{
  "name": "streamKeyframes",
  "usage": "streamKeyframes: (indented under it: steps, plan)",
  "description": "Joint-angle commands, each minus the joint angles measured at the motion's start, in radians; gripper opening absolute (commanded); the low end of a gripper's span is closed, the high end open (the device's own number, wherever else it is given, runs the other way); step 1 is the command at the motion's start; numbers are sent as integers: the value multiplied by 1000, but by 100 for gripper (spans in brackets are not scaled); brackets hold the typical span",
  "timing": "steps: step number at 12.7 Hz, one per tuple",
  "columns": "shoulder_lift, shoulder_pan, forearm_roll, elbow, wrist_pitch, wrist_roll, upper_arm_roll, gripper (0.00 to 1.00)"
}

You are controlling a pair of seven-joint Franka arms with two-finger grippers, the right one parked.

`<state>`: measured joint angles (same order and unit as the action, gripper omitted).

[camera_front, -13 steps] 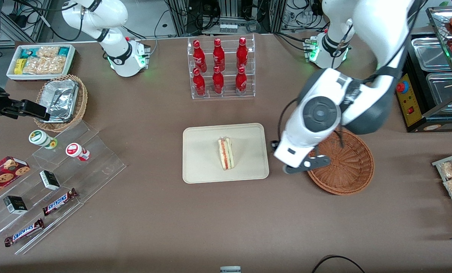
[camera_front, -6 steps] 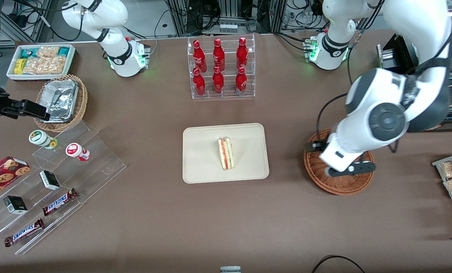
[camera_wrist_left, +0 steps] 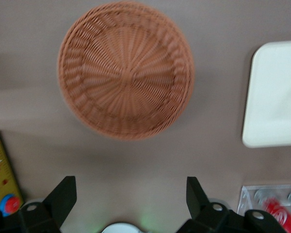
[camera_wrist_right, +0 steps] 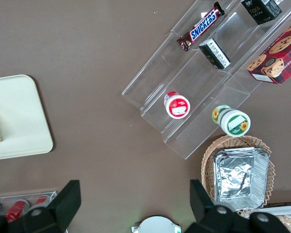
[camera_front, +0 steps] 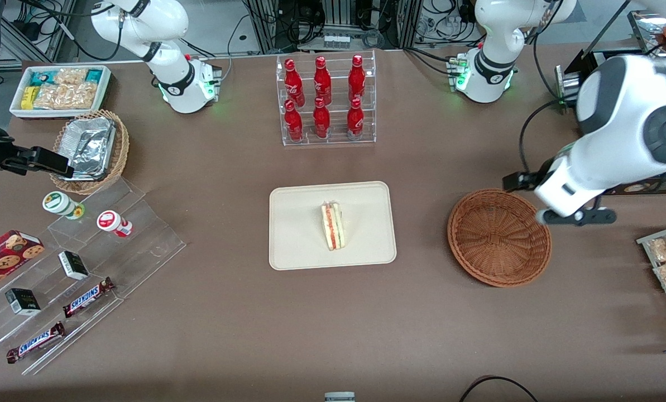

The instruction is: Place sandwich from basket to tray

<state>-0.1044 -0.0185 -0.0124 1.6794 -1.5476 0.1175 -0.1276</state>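
Front view, sandwich (camera_front: 333, 226) on tray (camera_front: 299, 245), tool (camera_wrist_left: 131, 194) apart

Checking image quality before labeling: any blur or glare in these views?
Left wrist view: basket and tray look soft, the open gripper high over bare table. Front view: sandwich crisp, lighting even. Right wrist view: sharp, with glare on foil containers.

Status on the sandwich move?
Gripper open, empty, up off the table beside the basket. Sandwich lying on the tray; basket empty. Nothing in the way.
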Motion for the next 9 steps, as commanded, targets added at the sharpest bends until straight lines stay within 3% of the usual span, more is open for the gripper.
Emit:
streamKeyframes:
  steps: [1,9]
  plan:
    - [98,-76,-21,42,67,-85,127,100]
    - [161,-80,-9,9,185,-105,206,100]
